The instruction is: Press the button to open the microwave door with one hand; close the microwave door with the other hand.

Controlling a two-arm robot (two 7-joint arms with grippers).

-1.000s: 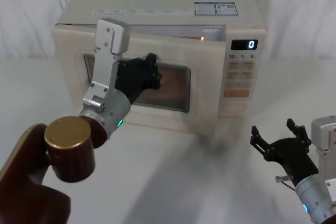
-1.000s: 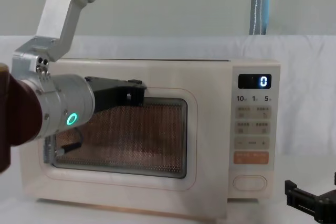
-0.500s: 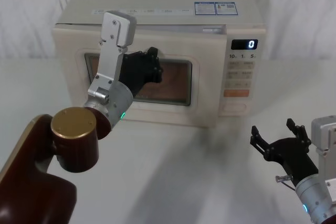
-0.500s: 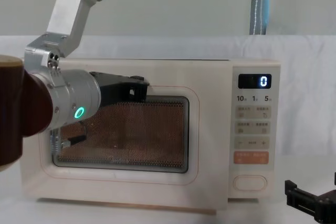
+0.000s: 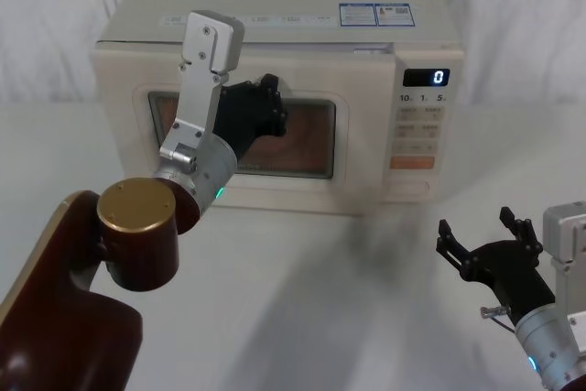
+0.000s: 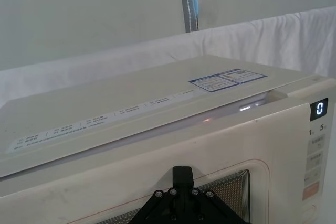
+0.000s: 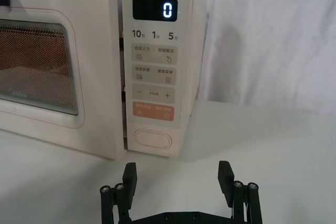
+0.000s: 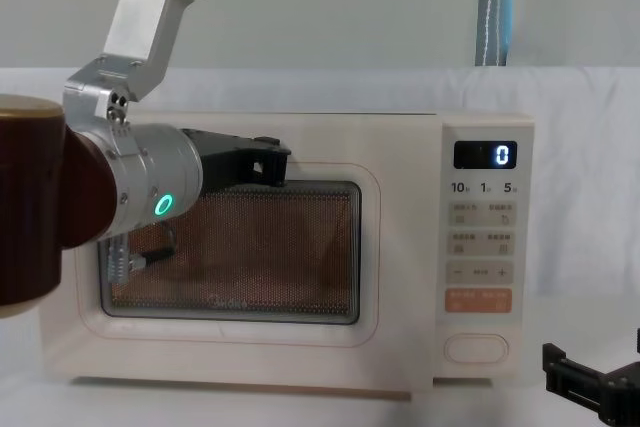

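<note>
Microwave [image 5: 275, 89] on white tabletop [image 5: 320, 299], pale drapes [image 5: 55, 16] behind

The left arm is raised and bent at the elbow, its silver wrist (a green ring lit on it) angled forward so the left gripper [image 5: 259, 109] points ahead. The right gripper [image 7: 178, 179] sits low and near the body, fingers [image 7: 129, 174] spread wide apart and pointing forward, holding nothing.
</note>
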